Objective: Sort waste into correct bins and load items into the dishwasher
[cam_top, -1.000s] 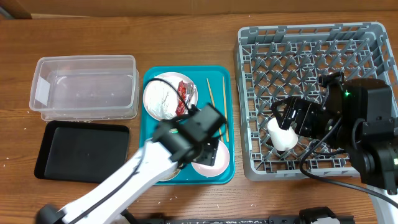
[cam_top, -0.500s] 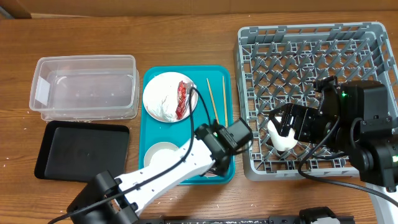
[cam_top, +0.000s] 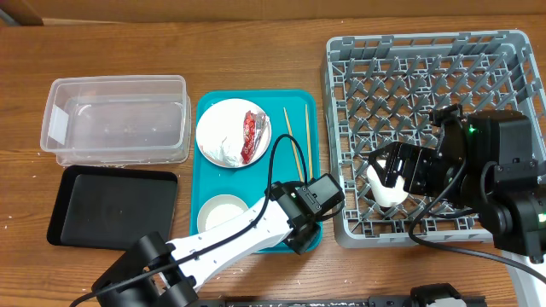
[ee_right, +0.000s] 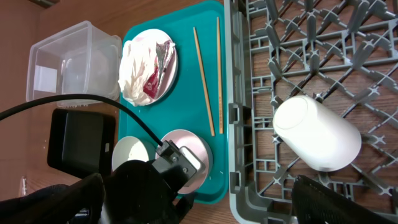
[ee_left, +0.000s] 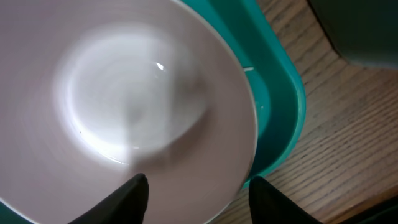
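Glossy small round whitish bowl (ee_left: 137, 106) is seen between the spread jaws of the left gripper (ee_left: 198, 202), on a teal plastic tray (ee_left: 283, 106). Beyond the wide jaws of the right gripper (ee_right: 199, 202), a small white cup (ee_right: 317, 134) is laid sideways on the grey lattice rack (ee_right: 298, 37).

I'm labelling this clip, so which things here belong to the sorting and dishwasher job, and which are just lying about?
Belongs to the job: plate, napkin, red wrapper, chopsticks, bowl, second bowl, cup, dish rack, clear tub, black tray.

Just lying about: teal tray, table.
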